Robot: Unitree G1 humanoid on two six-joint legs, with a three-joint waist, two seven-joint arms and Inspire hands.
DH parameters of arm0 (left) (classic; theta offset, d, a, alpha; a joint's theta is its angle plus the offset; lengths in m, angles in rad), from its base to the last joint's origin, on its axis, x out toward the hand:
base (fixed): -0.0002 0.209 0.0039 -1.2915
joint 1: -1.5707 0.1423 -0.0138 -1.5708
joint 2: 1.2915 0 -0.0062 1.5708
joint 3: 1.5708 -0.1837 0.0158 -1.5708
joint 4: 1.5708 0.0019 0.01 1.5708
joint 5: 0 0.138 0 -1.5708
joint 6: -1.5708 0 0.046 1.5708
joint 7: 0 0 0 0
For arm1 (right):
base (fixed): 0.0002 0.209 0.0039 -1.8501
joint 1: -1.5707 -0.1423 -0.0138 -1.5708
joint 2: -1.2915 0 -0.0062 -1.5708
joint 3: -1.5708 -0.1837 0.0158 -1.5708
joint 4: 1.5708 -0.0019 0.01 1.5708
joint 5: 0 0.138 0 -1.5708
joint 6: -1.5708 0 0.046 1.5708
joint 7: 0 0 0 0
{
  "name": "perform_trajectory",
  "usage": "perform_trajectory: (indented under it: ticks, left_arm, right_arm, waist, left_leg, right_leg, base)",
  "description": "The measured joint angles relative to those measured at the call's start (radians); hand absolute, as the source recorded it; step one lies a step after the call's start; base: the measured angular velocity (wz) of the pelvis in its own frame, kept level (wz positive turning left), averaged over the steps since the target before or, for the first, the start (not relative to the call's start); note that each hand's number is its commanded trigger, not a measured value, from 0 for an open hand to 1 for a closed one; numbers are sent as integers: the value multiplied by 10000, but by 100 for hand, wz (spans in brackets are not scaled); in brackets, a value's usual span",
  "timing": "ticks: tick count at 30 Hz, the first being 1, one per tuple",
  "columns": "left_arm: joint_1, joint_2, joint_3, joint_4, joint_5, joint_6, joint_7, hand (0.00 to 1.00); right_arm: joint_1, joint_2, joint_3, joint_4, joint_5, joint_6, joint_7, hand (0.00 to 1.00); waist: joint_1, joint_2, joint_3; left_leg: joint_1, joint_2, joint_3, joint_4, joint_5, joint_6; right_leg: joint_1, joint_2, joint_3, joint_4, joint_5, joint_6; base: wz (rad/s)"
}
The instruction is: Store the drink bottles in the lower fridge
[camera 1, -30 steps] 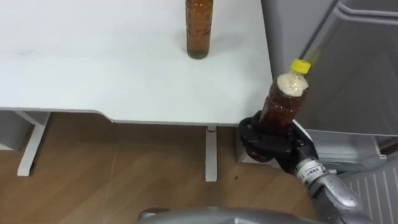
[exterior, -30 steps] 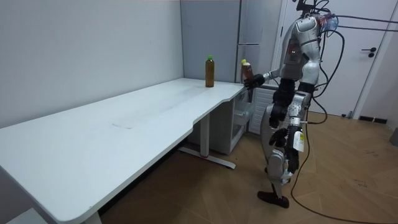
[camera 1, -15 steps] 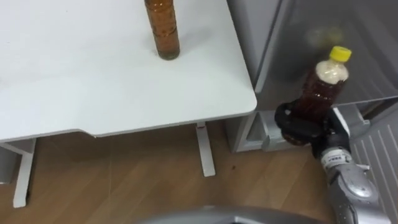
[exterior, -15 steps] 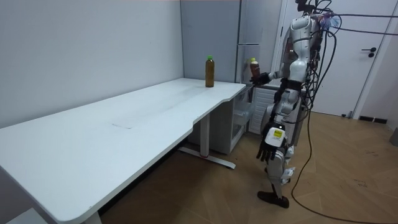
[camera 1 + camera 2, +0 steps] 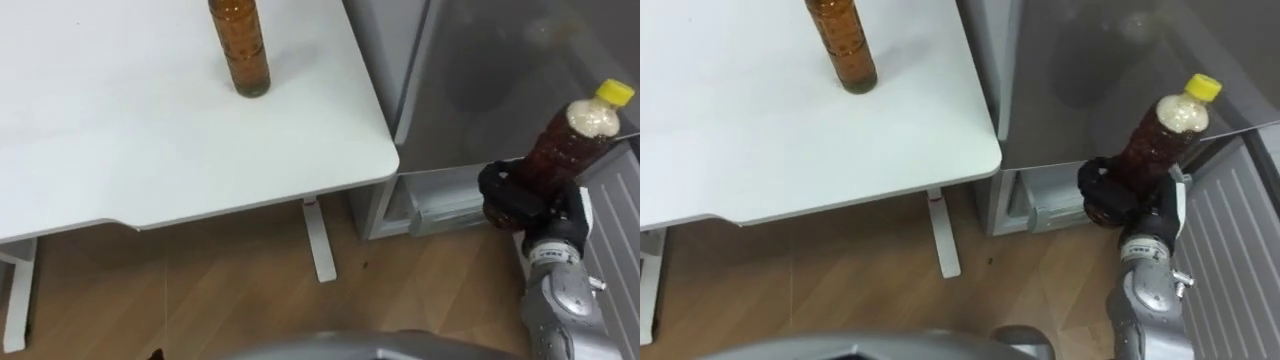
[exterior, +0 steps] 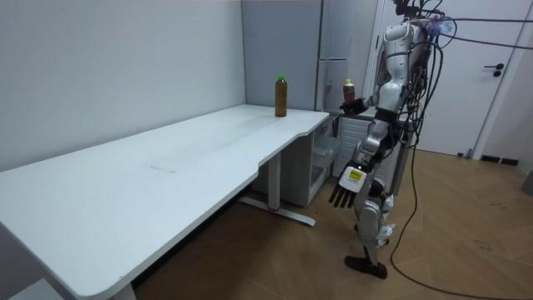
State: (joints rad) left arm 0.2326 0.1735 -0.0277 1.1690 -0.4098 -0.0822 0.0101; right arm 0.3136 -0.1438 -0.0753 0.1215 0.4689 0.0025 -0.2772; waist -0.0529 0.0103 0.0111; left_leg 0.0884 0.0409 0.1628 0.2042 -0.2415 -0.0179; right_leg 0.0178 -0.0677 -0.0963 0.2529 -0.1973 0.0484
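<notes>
Right hand [image 5: 515, 197] at 3 o'clock, fingers clamped on the yellow-capped bottle [image 5: 572, 138] by the fridge [image 5: 480, 80]; left hand [image 6: 343, 192] hangs, fingers apart.

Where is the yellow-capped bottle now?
At the left eye view's right, the yellow-capped bottle is held in the right hand, before the grey fridge, off the table.

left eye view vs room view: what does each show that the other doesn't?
Left eye view: the right hand, fingers curled round the yellow-capped bottle, by the fridge. Room view: the left hand hanging open by the leg, and the green cap of the second bottle. Both: the held bottle, and the second bottle standing on the white table.
</notes>
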Motion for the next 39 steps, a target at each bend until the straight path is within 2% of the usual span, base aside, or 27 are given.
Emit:
perform_trajectory:
  ticks: [3,6,11,13,18,20,23,25,26,27,29,31,34,36,39]
  left_arm:
    - [-214,60,-174,0,348,20,10,0]
    - [-110,79,-171,-157,781,54,-3,0]
    - [8,150,-168,-496,775,90,-287,0]
    - [-37,151,-23,-513,777,89,-436,0]
    - [-175,200,201,-499,971,108,-462,0]
    - [-198,221,233,-502,969,123,-428,0]
    - [-291,439,253,-517,970,363,-395,0]
    - [-700,523,174,-519,968,385,-384,0]
    - [-800,527,112,-505,971,389,-361,0]
    - [-923,523,10,-494,968,397,-267,0]
    - [-1089,521,-137,-493,968,489,-192,0]
    - [-1447,444,-232,-465,943,598,-230,0]
    - [-1696,416,-384,-489,878,626,-217,0]
    - [-1850,394,-385,-489,866,715,-198,0]
    - [-1902,394,-650,-482,147,837,-123,0]
  right_arm:
    - [-426,-6,91,597,724,-6,-267,100]
    - [-832,-9,237,1343,1226,-79,-392,100]
    - [-1486,-95,250,2746,2211,-94,-398,100]
    - [-2113,-148,155,3308,2647,-96,-422,100]
    - [-3633,-581,138,5157,4545,-107,-475,100]
    - [-3777,-715,126,5336,5378,-121,-425,100]
    - [-4467,-813,106,6241,6285,-134,-410,100]
    - [-5099,-1146,109,7017,7173,-141,-489,100]
    - [-5191,-1195,110,7115,7439,-146,-490,100]
    - [-5315,-1207,134,7310,7891,-167,-441,100]
    - [-5647,-1240,132,7680,8285,-172,-415,100]
    - [-6340,-1450,31,8551,8846,-184,-286,100]
    - [-6781,-1670,-27,8966,9494,-182,-231,100]
    - [-6884,-1672,-307,8967,9681,-186,-94,100]
    - [-7071,-1675,-335,9000,10231,-184,-63,100]
  waist:
    - [51,31,-6]
    - [79,60,-1]
    - [131,39,15]
    - [260,29,28]
    - [313,-54,83]
    - [383,-79,61]
    - [371,-118,82]
    - [691,-163,115]
    - [778,-190,132]
    - [885,-297,187]
    - [989,-390,197]
    - [1150,-404,212]
    - [1395,-394,226]
    - [1440,-364,248]
    - [1541,-375,311]
  left_leg:
    - [-149,2,-30,12,3,3]
    - [-174,0,-103,19,3,4]
    - [-508,-11,-325,208,3,4]
    - [-866,-17,-325,343,27,33]
    - [-1539,-74,-598,718,71,64]
    - [-1850,-85,-688,865,90,86]
    - [-2397,-133,-797,1099,136,113]
    - [-3031,-178,-793,1361,177,162]
    - [-3144,-184,-788,1410,183,167]
    - [-3271,-190,-742,1422,223,166]
    - [-3653,-194,-695,1553,252,171]
    - [-4332,-198,-707,1874,284,200]
    - [-5005,-204,-749,2255,292,205]
    - [-5427,-209,-854,2513,293,207]
    - [-5931,-222,-855,2890,292,215]
  right_leg:
    - [-155,-4,-20,70,4,-7]
    - [-143,-35,-138,78,4,-7]
    - [-305,-92,-431,153,1,-6]
    - [-760,-133,-448,420,-19,-34]
    - [-1132,-250,-724,577,-40,-69]
    - [-1361,-263,-780,581,-46,-74]
    - [-1885,-323,-777,886,-36,-91]
    - [-2579,-394,-718,1187,-22,-107]
    - [-2727,-410,-709,1283,-15,-115]
    - [-2937,-445,-695,1441,-11,-125]
    - [-3375,-501,-700,1659,-6,-155]
    - [-4032,-573,-737,1970,28,-210]
    - [-4659,-686,-889,2351,9,-255]
    - [-4973,-714,-970,2534,-1,-286]
    - [-5454,-807,-986,2932,-60,-353]
  base:
    - [0]
    - [8]
    - [15]
    - [0]
    - [17]
    - [20]
    - [9]
    - [0]
    - [-7]
    - [-5]
    - [-3]
    - [5]
    - [9]
    - [16]
    - [11]
